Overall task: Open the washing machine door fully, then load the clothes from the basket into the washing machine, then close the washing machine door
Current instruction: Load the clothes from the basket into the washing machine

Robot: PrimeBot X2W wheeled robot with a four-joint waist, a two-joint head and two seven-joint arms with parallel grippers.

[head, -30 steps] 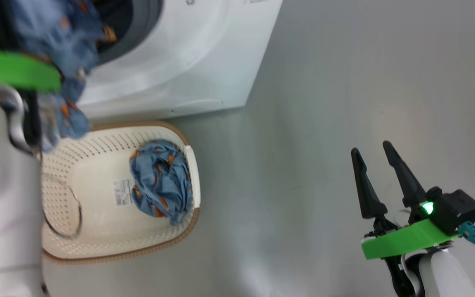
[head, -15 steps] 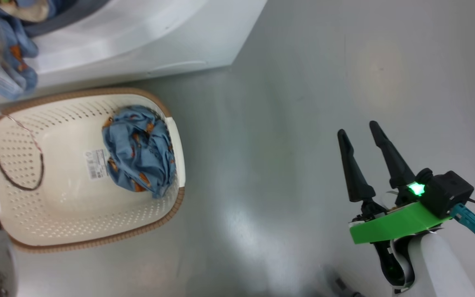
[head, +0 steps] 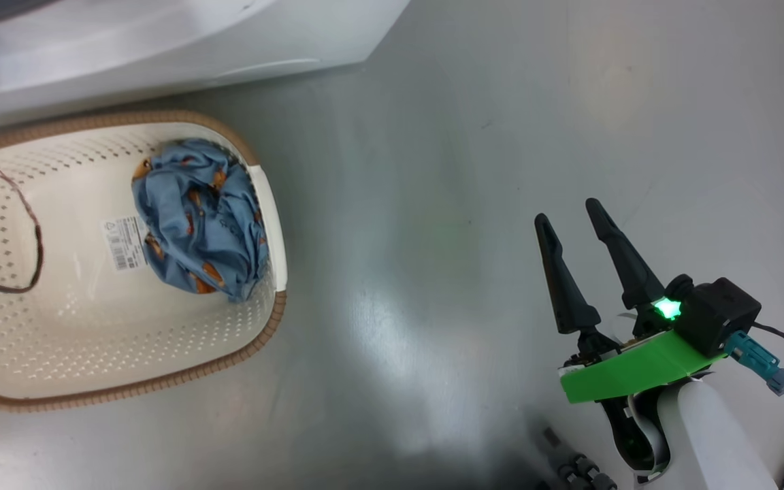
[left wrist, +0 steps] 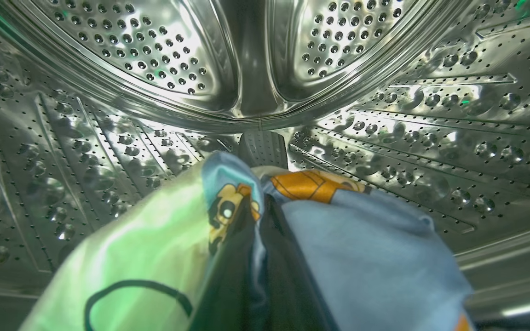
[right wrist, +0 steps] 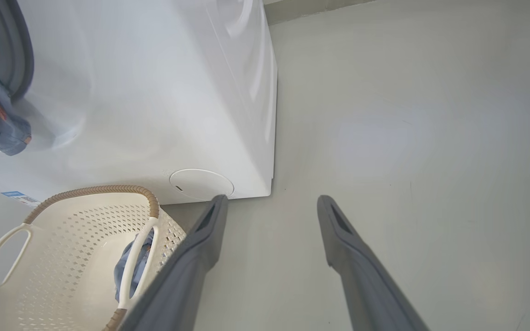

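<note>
while the left gripper (left wrist: 260,207) reaches deep inside the steel perforated drum (left wrist: 108,138) of the big white front-loading washing machine (right wrist: 154,92), its two dark fingers are pinched tight on a bundle. the bundle is a small blue fabric garment with orange-brown cartoon prints (left wrist: 366,243) and, beside it, a pale cream cloth (left wrist: 145,243) lit greenish. whether the bundle touches the drum wall, i cannot tell. the loading step is in hand, i judge, and about midway. just in front of the machine's base sits the cream-white perforated plastic basket with a brown woven-look rim (head: 275,316), with one more crumpled blue printed garment (head: 198,218) lying in it. well to the machine's right, over bare grey floor (head: 467,170), the right gripper (head: 570,212) hovers with fingers spread wide and nothing between them. the next move calls for the left fingers to part inside the drum. the arm then has to back out without dragging fabric along and go to the basket for the last piece.
</note>
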